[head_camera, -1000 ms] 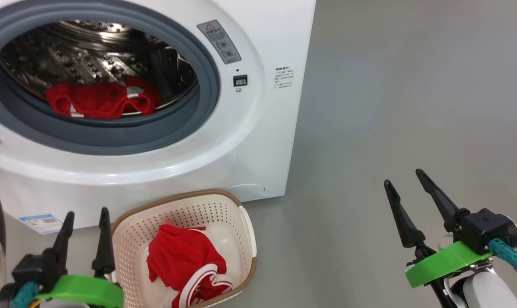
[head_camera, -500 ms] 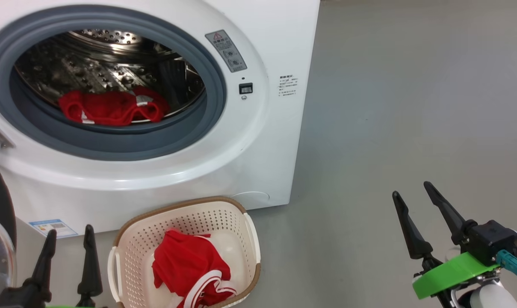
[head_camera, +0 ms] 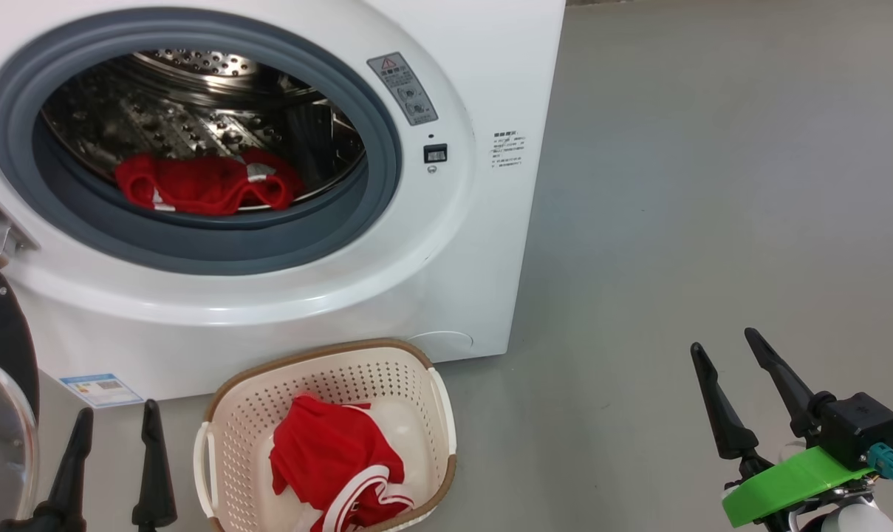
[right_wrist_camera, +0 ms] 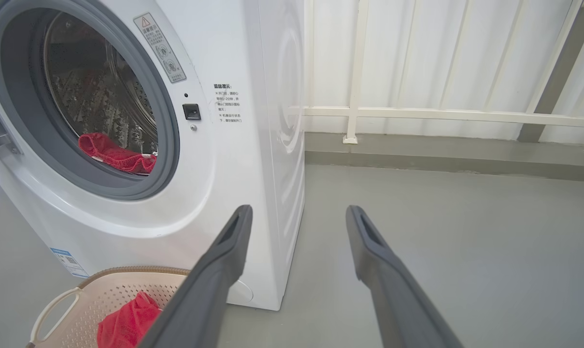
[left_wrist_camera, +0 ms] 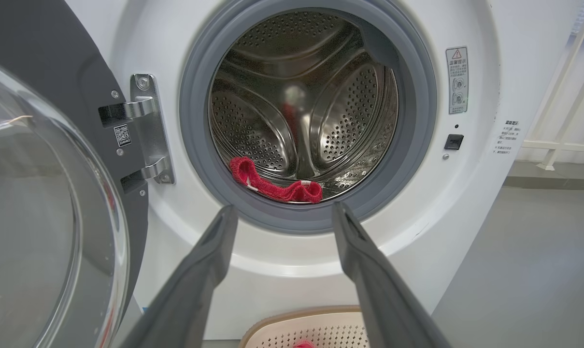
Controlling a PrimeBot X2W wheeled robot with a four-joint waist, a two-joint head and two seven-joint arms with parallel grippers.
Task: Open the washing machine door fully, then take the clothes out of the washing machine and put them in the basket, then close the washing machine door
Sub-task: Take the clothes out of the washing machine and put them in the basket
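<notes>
Head view: my left hand is released and empty, just beside the basket. My right hand is spread wide over the floor, well apart. The washing machine door stands open at my left. Red clothes lie in the washing machine, on its drum, and more in the basket.

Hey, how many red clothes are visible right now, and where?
2. One red garment lies low in the washing machine drum; a second garment sits in the basket. More may be hidden beneath.
</notes>
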